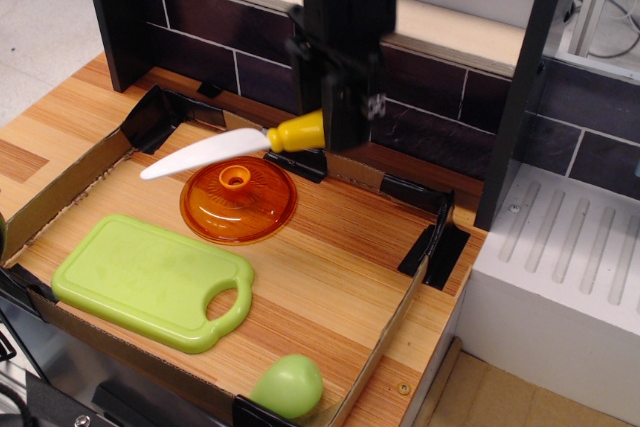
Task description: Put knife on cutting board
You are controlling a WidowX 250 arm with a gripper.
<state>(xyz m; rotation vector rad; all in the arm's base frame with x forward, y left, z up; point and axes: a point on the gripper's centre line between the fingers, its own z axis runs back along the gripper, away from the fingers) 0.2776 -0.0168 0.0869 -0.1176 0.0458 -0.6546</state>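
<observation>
My gripper (325,132) is shut on the yellow handle of the knife (215,150) and holds it up in the air. The white blade points left and hangs over the far edge of the orange lid. The light-green cutting board (150,279) lies flat at the front left of the tray, below and to the left of the knife, with its loop handle towards the right. Nothing lies on the board.
An orange domed lid (238,199) sits behind the board. A small green rounded fruit (288,384) lies at the tray's front edge. Cardboard walls (60,192) ring the wooden tray. A dark tiled back wall and a white rack (570,237) stand at the right.
</observation>
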